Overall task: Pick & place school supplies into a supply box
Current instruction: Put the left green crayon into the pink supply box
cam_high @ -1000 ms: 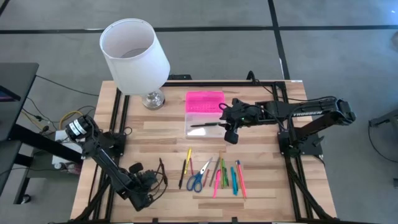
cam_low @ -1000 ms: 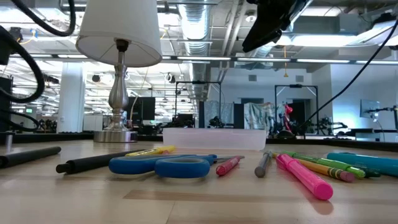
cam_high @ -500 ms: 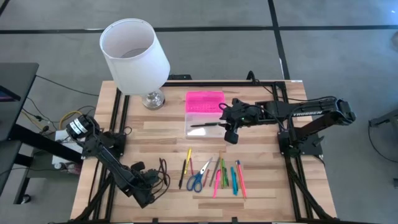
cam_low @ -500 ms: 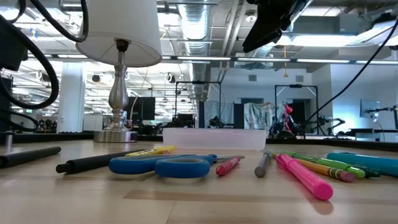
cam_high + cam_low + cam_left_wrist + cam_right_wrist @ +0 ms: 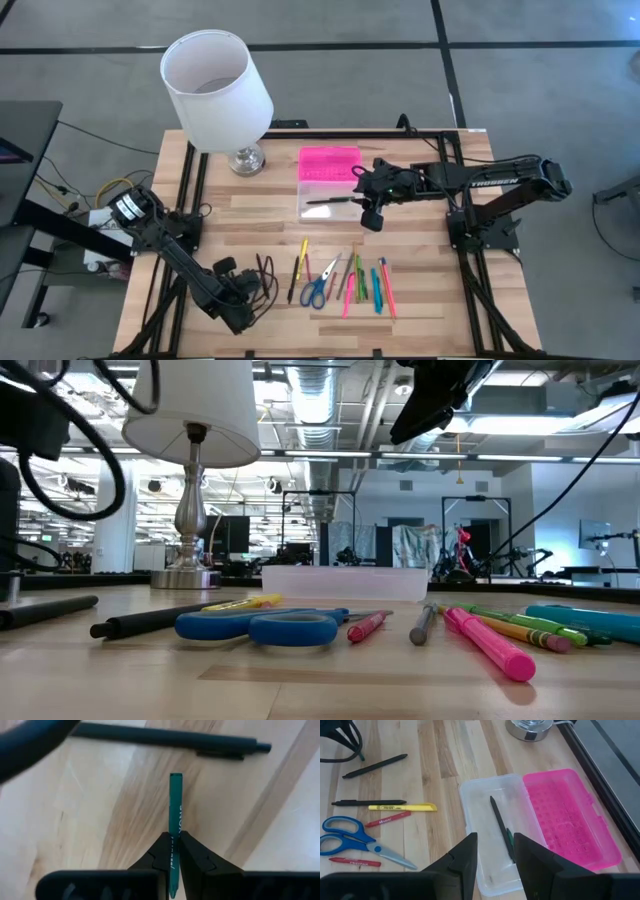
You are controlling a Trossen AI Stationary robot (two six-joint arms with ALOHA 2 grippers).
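Note:
My left gripper (image 5: 174, 839) is near the table's near-left part (image 5: 252, 290) and is shut on a dark green crayon (image 5: 175, 805). A black pen (image 5: 170, 739) lies on the wood just beyond the crayon. My right gripper (image 5: 495, 840) hangs open above the supply box (image 5: 370, 210). The box lies open, with its clear base (image 5: 470, 820) beside its pink lid (image 5: 565, 815). A black pen (image 5: 498, 822) and a green stick (image 5: 510, 840) lie in the base. The other supplies lie in a row (image 5: 345, 280), with blue-handled scissors (image 5: 318, 288) among them. My left gripper pinches the green crayon between its two fingertips (image 5: 162, 845), on the shaft (image 5: 174, 827) back from the free end. The fingers lie along the crayon, which sticks out past them toward the table. Whether its free end (image 5: 174, 776) touches the wood, I cannot tell.
A lamp with a white shade (image 5: 215, 90) stands at the table's far-left part, next to the box. Pens, crayons and markers (image 5: 490, 635) and the scissors (image 5: 260, 625) fill the table's near middle. Black frame rails (image 5: 465, 260) run along both sides.
My left arm has moved a little toward the table's right, carrying its gripper closer to the row of supplies. My right gripper has kept still over the box.

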